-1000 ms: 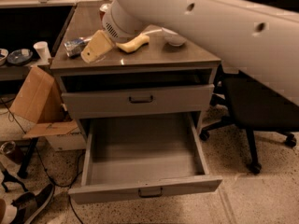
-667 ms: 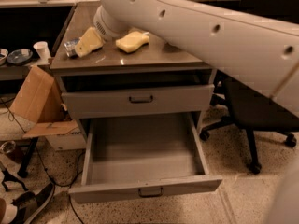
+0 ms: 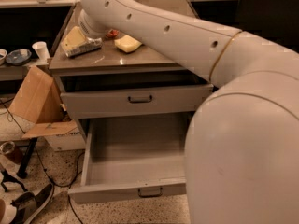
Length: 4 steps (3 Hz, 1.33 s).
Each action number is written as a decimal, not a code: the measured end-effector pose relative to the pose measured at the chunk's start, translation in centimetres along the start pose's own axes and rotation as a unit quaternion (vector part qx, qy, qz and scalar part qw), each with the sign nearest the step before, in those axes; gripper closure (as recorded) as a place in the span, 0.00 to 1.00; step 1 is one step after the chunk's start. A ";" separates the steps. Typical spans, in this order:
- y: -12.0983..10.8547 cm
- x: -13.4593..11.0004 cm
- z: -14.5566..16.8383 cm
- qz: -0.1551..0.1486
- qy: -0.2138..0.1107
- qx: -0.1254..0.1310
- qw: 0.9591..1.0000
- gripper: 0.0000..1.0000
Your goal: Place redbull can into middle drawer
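The redbull can (image 3: 84, 48), silver and slim, lies on its side at the left of the cabinet top. My gripper (image 3: 77, 40) is right over it, its cream-coloured end held above the cabinet top, so part of the can is hidden. I cannot tell whether it has hold of the can. The middle drawer (image 3: 96, 164) is pulled wide open below, grey and with nothing in it, its dark bar handle (image 3: 150, 191) facing front. My white arm (image 3: 187, 36) reaches in from the right.
The upper grey drawer front (image 3: 140, 98) sits above the open drawer. A yellow sponge-like lump (image 3: 127, 43) and a red object (image 3: 111, 33) lie on the cabinet top. A cardboard box (image 3: 35, 97), a white cup (image 3: 41, 49), cables and shoes (image 3: 32, 204) are on the left, a black chair (image 3: 268, 8) on the right.
My gripper has moved left along the cabinet top and come lower, still above the cabinet top. My arm now fills the right of the view. The drawer has stayed open.
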<state>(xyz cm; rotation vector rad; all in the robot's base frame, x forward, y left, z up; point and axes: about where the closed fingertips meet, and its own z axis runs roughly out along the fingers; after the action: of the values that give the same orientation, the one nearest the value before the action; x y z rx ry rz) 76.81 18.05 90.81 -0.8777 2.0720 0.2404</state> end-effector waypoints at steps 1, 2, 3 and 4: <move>1.5 -0.8 2.4 0.007 -0.007 -0.022 1.000 0.00; 3.1 -1.0 3.8 0.014 -0.008 -0.042 0.999 0.00; 4.1 -1.3 5.5 0.017 -0.003 -0.050 0.999 0.00; 4.0 -2.0 7.2 0.017 0.006 -0.043 0.999 0.00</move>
<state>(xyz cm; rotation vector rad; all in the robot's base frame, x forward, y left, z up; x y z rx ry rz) 79.49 25.32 87.38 -0.8979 2.1020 0.3447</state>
